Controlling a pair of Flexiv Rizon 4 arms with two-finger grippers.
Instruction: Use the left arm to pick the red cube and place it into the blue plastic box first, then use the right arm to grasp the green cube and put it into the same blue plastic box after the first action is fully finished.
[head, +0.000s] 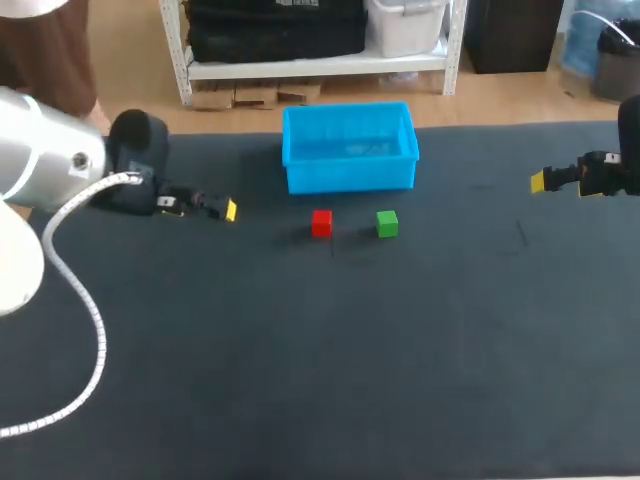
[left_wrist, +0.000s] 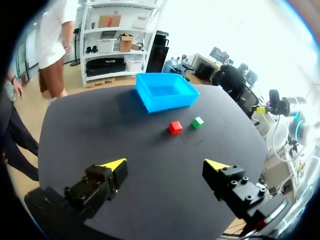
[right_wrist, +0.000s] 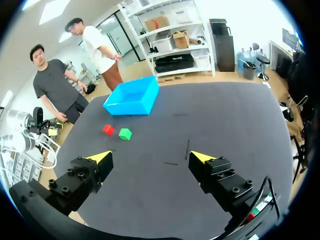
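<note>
Picking the red cube (head: 321, 222) with the left arm: entry for the first step

Item 1, step in hand. Judged as the approach to the first pick. Neither cube is in the blue plastic box (head: 350, 176), so the whole task lies ahead. Advice:
- Carry the left gripper (left_wrist: 166, 165) across the table (head: 300, 380) toward the middle.
- Centre it above the red cube and square the fingers to two opposite faces.
- Descend straight, and close only once the tips bracket the cube.

Hazard: the green cube (head: 387, 223) sits just beside the red one, on the side away from the left arm, and a skewed descent could knock it. Taking the faces toward and away from the box keeps both fingers out of the gap between the cubes.

Item 2, claw state.
- Left gripper: fingers spread wide, nothing between them.
- Right gripper (right_wrist: 150, 157): likewise spread and empty, at the table's right side, well apart from the cubes.

Item 3, position. Red cube: on the table, near the front wall of the box but not touching it. In the left wrist view it lies ahead of the claw, well apart, roughly in line with the gap between the fingers. The box stands beyond it.
</note>
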